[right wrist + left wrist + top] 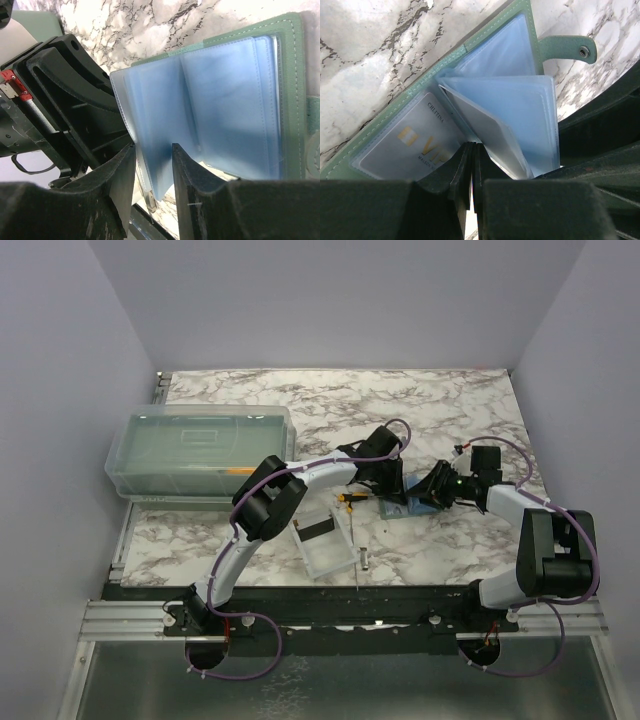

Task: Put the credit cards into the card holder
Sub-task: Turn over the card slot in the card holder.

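The sage-green card holder (405, 504) lies open on the marble, its pale blue sleeves fanned up. In the left wrist view a pale card marked VIP (415, 142) sits in the left sleeve of the holder (395, 107), with the snap tab (567, 50) at the right. My left gripper (472, 146) is shut, its tips at the base of the sleeves; I see nothing between them. My right gripper (152, 150) is open, its jaws either side of the raised sleeves (210, 100). A black card (318, 530) lies in the clear tray.
A large translucent lidded box (200, 455) stands at the back left. The small clear tray (322, 545) sits near the front edge. An orange-handled tool (350, 498) lies just left of the holder. A small metal piece (364, 560) lies by the tray.
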